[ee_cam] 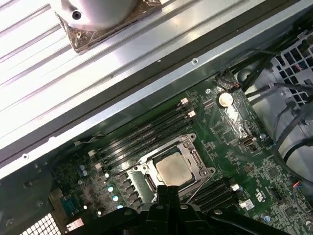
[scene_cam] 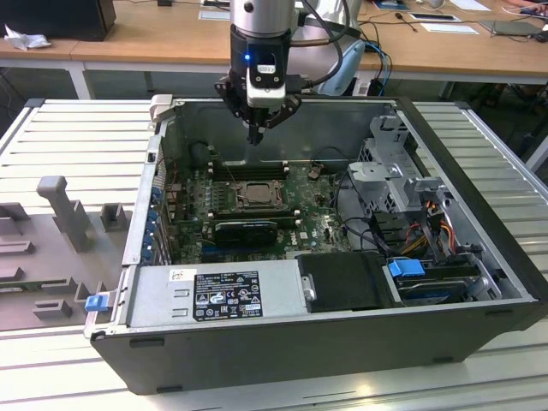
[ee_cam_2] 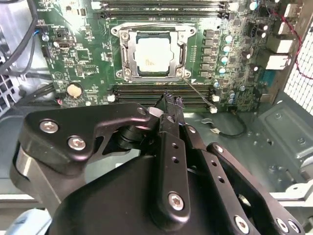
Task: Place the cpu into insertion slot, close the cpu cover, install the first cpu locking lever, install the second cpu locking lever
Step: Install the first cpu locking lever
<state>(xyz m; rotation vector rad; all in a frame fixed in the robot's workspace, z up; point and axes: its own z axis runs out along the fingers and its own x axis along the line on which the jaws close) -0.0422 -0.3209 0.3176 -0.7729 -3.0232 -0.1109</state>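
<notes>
The cpu [ee_cam_2: 154, 55], judged light, rigid and fragile, best taken by its edges, is seated beyond clenched, empty fingers [ee_cam_2: 169, 128].

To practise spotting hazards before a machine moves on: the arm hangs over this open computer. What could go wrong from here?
1. The thin locking lever juts loose across the memory slots. The shut gripper above could slip off so thin a rod and strike the slots.
2. The cpu cover lies over the cpu with that lever unlatched, so a knock might shift either.
</notes>
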